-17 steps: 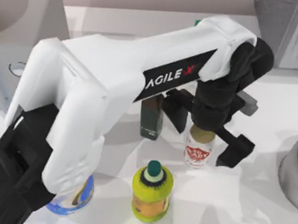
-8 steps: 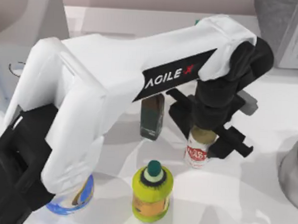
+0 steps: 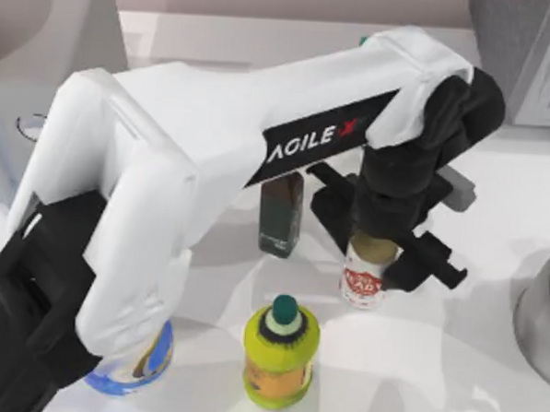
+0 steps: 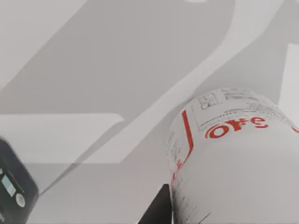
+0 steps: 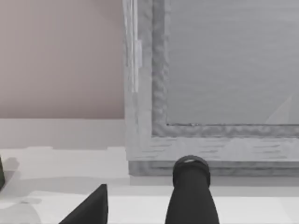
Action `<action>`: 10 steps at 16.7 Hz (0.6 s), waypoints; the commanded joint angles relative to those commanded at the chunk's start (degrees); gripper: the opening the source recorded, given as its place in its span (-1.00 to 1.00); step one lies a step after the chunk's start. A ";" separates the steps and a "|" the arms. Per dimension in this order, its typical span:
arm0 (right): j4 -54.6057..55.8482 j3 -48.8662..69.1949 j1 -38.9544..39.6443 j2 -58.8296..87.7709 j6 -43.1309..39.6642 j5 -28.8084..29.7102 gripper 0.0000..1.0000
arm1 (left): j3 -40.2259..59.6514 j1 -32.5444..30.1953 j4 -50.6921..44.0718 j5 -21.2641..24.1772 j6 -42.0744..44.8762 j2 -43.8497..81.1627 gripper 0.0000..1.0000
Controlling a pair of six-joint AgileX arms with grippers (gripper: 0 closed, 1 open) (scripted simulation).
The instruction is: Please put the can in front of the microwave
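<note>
One small white can (image 3: 364, 277) stands upright on the table (image 3: 451, 363), and the left gripper (image 3: 381, 253) has come down over it from above, its two black fingers (image 3: 429, 262) now drawn in on either side of the can and apparently clamped on it. A second ago those fingers stood wide of the can, one of them splayed well out to the side; since then they have closed in until they sit against the can's sides. The left wrist view bears this out, with the can's red lettering looming large just below the camera. In my judgement the grasp is made and the lift comes next.

Around the gripper, a dark green bottle (image 3: 281, 216) stands near it on the side toward the arm's own body, and a yellow-green jar with a teal cap (image 3: 281, 350) sits nearer the table's front edge, both apart from the can. The microwave (image 3: 27, 91), grey with a framed door, sits well away at the table's back right, clear of the white arm, so the can has a fair way to travel. The right arm is parked, its gripper (image 5: 140, 205) facing the microwave's framed door (image 5: 210, 93); I cannot tell whether its fingers are apart.
</note>
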 joint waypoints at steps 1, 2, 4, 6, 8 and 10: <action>0.00 0.00 0.00 0.00 0.00 0.00 1.00 | 0.00 0.00 0.00 0.00 0.00 0.00 -1.00; 0.00 0.00 0.00 0.00 0.00 0.00 1.00 | 0.00 0.00 0.00 0.00 0.00 0.00 -1.00; 0.00 0.00 0.00 0.00 0.00 0.00 1.00 | 0.00 0.00 0.00 0.00 0.00 0.00 -1.00; 0.00 0.00 0.00 0.00 0.00 0.00 1.00 | 0.01 -0.12 -0.01 0.00 0.07 0.07 -1.00; 0.00 0.00 0.00 0.00 0.00 0.00 1.00 | 0.16 -0.64 -0.60 0.01 0.13 0.12 -1.00; 0.00 0.00 0.00 0.00 0.00 0.00 1.00 | 0.99 -1.34 -2.46 0.11 -0.03 0.37 -1.00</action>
